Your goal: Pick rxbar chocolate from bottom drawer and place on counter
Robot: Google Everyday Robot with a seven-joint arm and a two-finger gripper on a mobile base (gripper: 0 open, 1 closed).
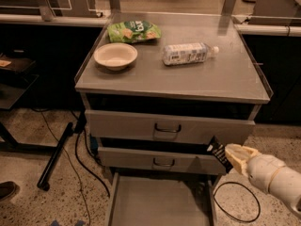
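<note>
The rxbar chocolate point(217, 153) is up in the air by the middle drawer point(136, 158), pinched tight in the gripper point(229, 155) at the lower right. The bottom drawer point(155, 204) sits open below. The picking up looks done. Next it must go higher, then over onto the counter point(221, 79).

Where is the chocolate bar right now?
In the camera view the chocolate bar is low on the right, held in the gripper at the right end of the middle drawer, above the open bottom drawer.
</note>
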